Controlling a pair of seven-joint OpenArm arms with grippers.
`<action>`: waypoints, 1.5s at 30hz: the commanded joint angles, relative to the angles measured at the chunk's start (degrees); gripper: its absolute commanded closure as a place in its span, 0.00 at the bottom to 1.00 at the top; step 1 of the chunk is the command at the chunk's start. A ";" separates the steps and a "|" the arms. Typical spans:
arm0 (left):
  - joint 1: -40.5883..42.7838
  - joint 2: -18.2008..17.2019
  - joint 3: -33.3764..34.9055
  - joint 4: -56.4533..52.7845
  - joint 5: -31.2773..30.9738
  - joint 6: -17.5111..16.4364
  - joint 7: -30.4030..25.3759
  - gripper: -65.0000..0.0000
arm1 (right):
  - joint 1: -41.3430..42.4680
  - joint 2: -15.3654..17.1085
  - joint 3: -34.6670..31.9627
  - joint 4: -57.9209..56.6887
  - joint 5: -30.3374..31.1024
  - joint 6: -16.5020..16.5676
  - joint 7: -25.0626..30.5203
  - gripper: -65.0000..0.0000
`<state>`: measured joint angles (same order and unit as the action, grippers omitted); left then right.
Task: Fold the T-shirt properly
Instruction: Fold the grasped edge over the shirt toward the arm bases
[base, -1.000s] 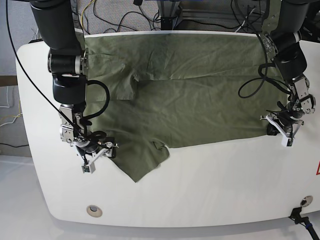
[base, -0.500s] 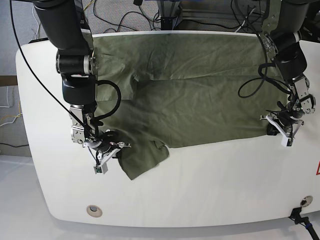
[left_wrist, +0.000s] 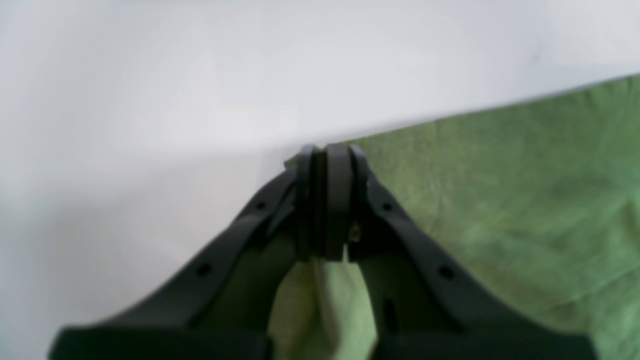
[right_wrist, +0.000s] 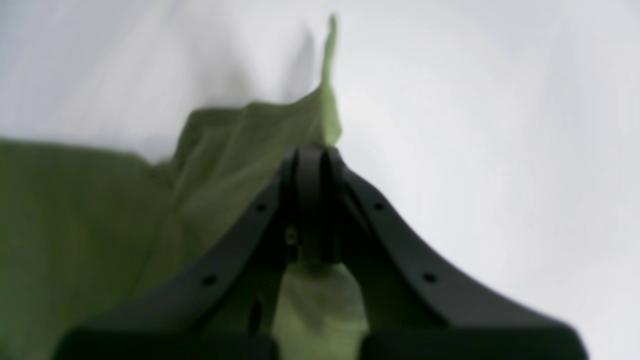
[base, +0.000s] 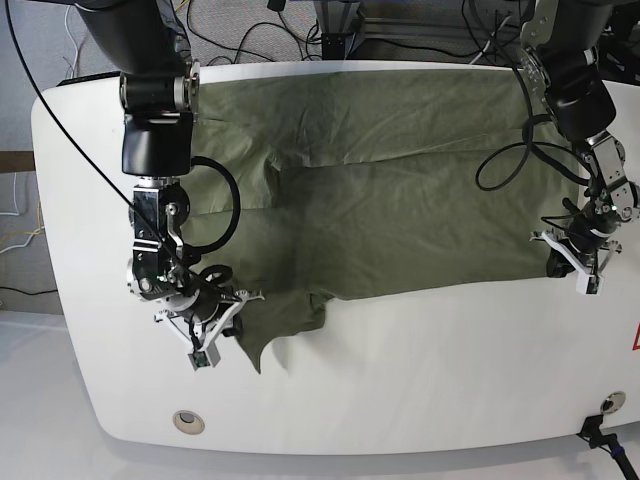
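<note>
**Both grippers pinch the shirt's near edge**

The right gripper (base: 215, 318), wide open a second ago near the bench's (base: 420, 400) front-left corner, is now shut on a corner of the T-shirt (base: 380, 200); its wrist view shows olive cloth bunched behind the closed jaws and a peak of fabric rising beyond them. The arm has also shifted inward along the front edge, and the loose flap that lay flat on the bench now hangs in a drooping point below the gripper, lifted clear. The left gripper (base: 575, 262), near the bench's right edge, stays clamped on the shirt's other near corner, cloth caught between its jaws. With both near corners held, the fold looks ready to begin: probably carrying this edge toward the bench's back edge.

The shirt lies spread over the back half of the bench, its long axis running left to right, parallel to the back edge, which its far edge meets. The neck is not clearly visible, so which end is the collar cannot be told. Creases show across the middle.
</note>
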<state>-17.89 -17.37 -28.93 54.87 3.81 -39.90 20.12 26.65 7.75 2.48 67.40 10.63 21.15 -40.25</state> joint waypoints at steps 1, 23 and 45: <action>0.35 -1.05 -0.13 4.95 -2.45 -0.10 -1.70 1.00 | 0.38 0.47 0.20 7.20 0.66 0.44 -1.90 1.00; 25.49 -1.23 -3.38 34.40 -16.52 -0.10 -1.88 1.00 | -30.13 1.88 3.28 45.97 1.10 0.79 -11.14 1.00; 40.62 -3.87 -5.58 35.02 -16.08 -0.10 -1.00 1.00 | -41.82 1.88 7.41 47.81 0.75 0.44 -11.14 0.94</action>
<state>22.20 -20.08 -34.13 88.95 -11.66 -40.34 19.75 -15.59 9.21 9.69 113.99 11.57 21.89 -52.75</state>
